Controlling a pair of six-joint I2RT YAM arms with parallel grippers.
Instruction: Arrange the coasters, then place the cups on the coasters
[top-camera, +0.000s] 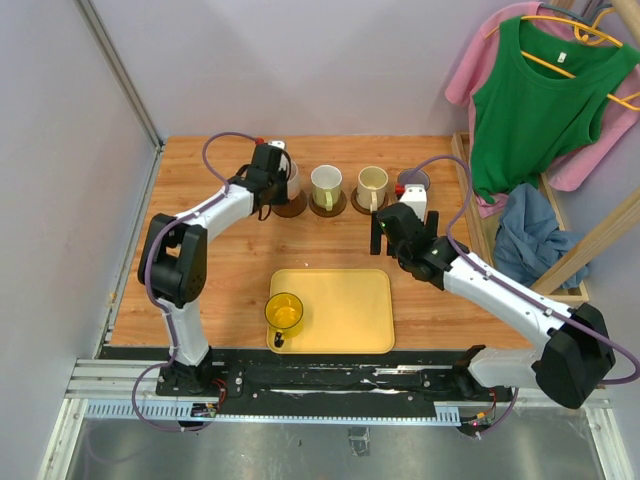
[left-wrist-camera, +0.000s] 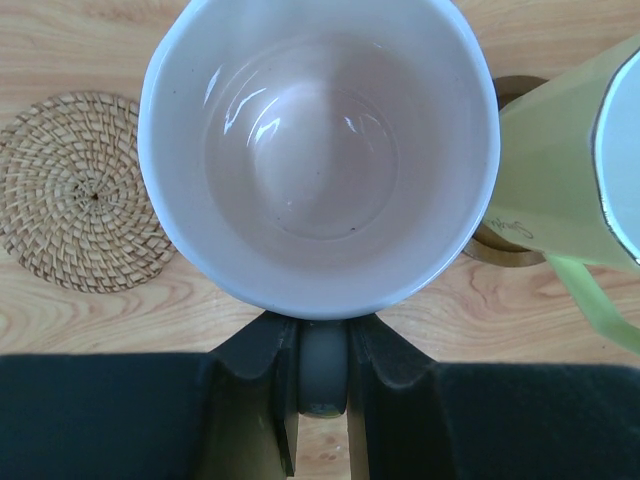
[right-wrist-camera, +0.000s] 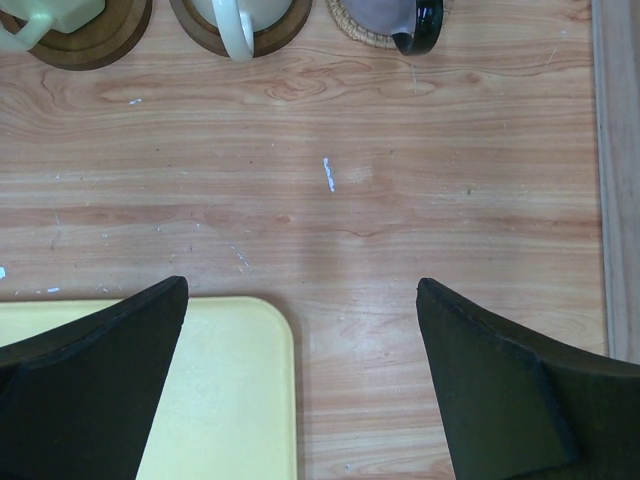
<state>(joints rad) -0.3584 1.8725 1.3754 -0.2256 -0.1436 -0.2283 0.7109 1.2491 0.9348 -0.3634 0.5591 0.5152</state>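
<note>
My left gripper (top-camera: 272, 172) (left-wrist-camera: 322, 330) is shut on the grey handle of the pale pink cup (left-wrist-camera: 320, 150) (top-camera: 287, 180), which is over a dark brown coaster (top-camera: 291, 208). I cannot tell whether the cup rests on it. A bare woven tan coaster (left-wrist-camera: 80, 190) lies left of the cup. The pale green cup (top-camera: 326, 185) (left-wrist-camera: 560, 180), the cream cup (top-camera: 373, 182) and the grey-purple cup (top-camera: 413, 181) (right-wrist-camera: 390, 15) each stand on a coaster. The translucent yellow cup (top-camera: 284, 313) stands on the tray. My right gripper (top-camera: 378, 232) (right-wrist-camera: 302, 288) hangs open and empty over bare wood.
The yellow rectangular tray (top-camera: 345, 310) (right-wrist-camera: 230, 390) lies at the near middle of the table, its far right corner under my right gripper. A wooden rail (right-wrist-camera: 620, 180) runs along the table's right side. Clothes (top-camera: 540, 100) hang on a rack beyond it.
</note>
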